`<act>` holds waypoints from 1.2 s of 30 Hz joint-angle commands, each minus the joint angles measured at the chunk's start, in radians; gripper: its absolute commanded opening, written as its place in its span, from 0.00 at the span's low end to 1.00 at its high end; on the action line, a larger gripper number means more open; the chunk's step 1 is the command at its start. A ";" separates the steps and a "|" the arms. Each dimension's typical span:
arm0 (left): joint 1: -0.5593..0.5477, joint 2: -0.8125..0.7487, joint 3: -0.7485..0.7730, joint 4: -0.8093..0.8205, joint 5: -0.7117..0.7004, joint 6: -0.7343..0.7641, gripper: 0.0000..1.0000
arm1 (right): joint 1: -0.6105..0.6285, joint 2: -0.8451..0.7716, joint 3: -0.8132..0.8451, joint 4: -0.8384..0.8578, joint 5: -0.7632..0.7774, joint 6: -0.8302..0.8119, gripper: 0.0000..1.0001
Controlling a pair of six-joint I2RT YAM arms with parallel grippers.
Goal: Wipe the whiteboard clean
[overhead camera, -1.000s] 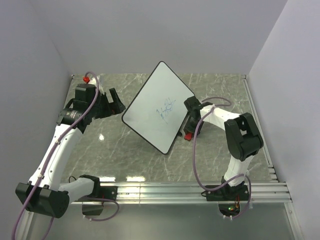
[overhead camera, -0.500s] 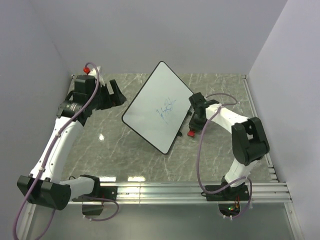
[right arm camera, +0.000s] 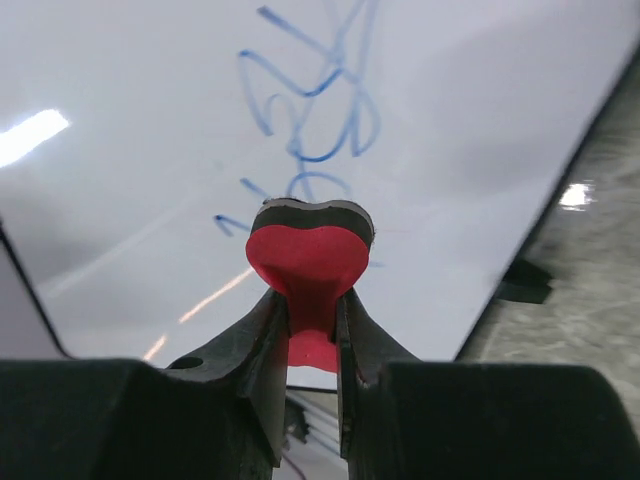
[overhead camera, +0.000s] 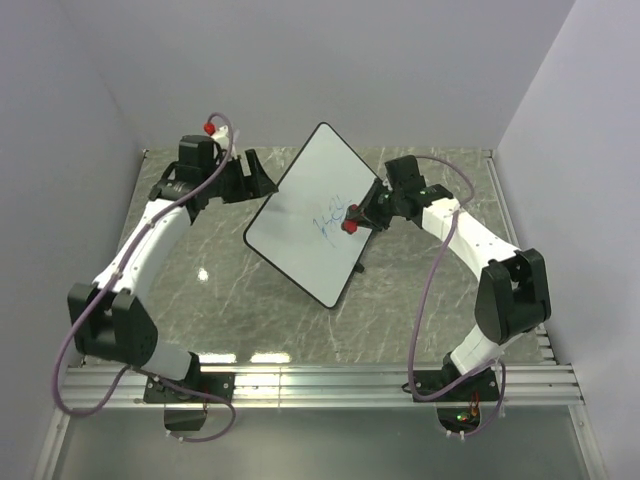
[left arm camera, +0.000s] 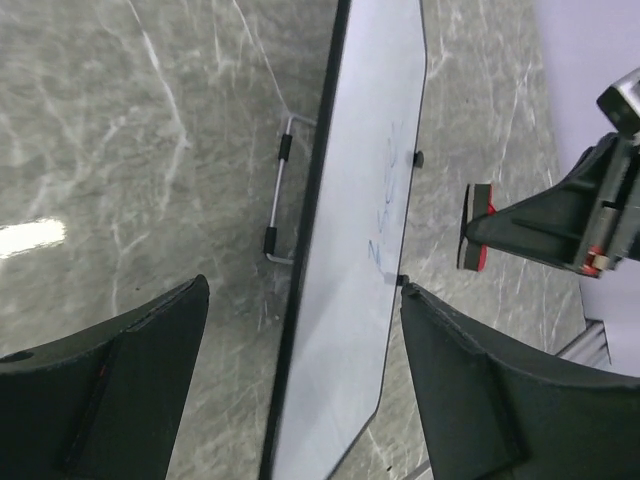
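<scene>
The whiteboard (overhead camera: 312, 210) stands tilted on its wire stand in the middle of the table, with a blue scribble (overhead camera: 332, 220) on its face. My right gripper (overhead camera: 352, 224) is shut on the small red eraser (right arm camera: 310, 262), whose black pad is held clear of the board near the scribble (right arm camera: 320, 120). My left gripper (overhead camera: 258, 176) is open at the board's upper left edge, with the board's edge (left arm camera: 340, 300) between its fingers (left arm camera: 110, 400), touching neither. The eraser also shows in the left wrist view (left arm camera: 478, 228).
The marble table (overhead camera: 220, 290) is walled at the left, back and right. A wire stand (left arm camera: 280, 190) props the board from behind. An aluminium rail (overhead camera: 330, 385) runs along the near edge by the arm bases.
My right gripper has lifted the eraser from the table at the board's right and carried it left toward the scribble. My left gripper has moved right and back to straddle the board's upper left edge.
</scene>
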 commanded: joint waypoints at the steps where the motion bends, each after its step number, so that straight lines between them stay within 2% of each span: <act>1: -0.001 0.070 0.021 0.095 0.101 0.013 0.83 | 0.016 0.002 0.031 0.118 -0.154 0.030 0.00; 6: -0.001 0.154 0.049 0.131 0.165 0.019 0.78 | 0.018 -0.032 0.011 0.108 -0.149 -0.001 0.00; 9: -0.002 0.194 0.066 0.146 0.208 0.016 0.66 | 0.018 -0.053 -0.017 0.111 -0.137 -0.001 0.00; 10: -0.001 0.211 0.075 0.148 0.233 0.016 0.58 | 0.018 -0.056 -0.026 0.111 -0.134 0.004 0.00; 12: -0.001 0.225 0.080 0.154 0.256 0.016 0.49 | 0.018 -0.056 -0.034 0.123 -0.132 0.018 0.00; 13: -0.002 0.239 0.084 0.152 0.267 0.018 0.40 | 0.018 -0.055 -0.038 0.128 -0.131 0.024 0.00; 15: -0.001 0.249 0.089 0.143 0.281 0.027 0.30 | 0.021 -0.052 -0.037 0.137 -0.125 0.036 0.00; 18: -0.001 0.246 0.075 0.143 0.276 0.033 0.01 | 0.026 -0.033 -0.014 0.138 -0.111 0.047 0.00; 24: -0.001 0.234 0.031 0.162 0.287 0.033 0.00 | 0.067 0.065 0.113 0.155 -0.100 0.094 0.00; 31: -0.001 0.220 -0.003 0.162 0.267 0.039 0.00 | 0.147 0.287 0.417 0.050 -0.017 0.122 0.00; 34: -0.001 0.214 -0.006 0.160 0.262 0.041 0.00 | 0.174 0.335 0.459 0.011 0.021 0.122 0.00; 36: -0.001 0.213 -0.005 0.152 0.264 0.042 0.00 | 0.179 0.332 0.410 -0.003 0.046 0.134 0.00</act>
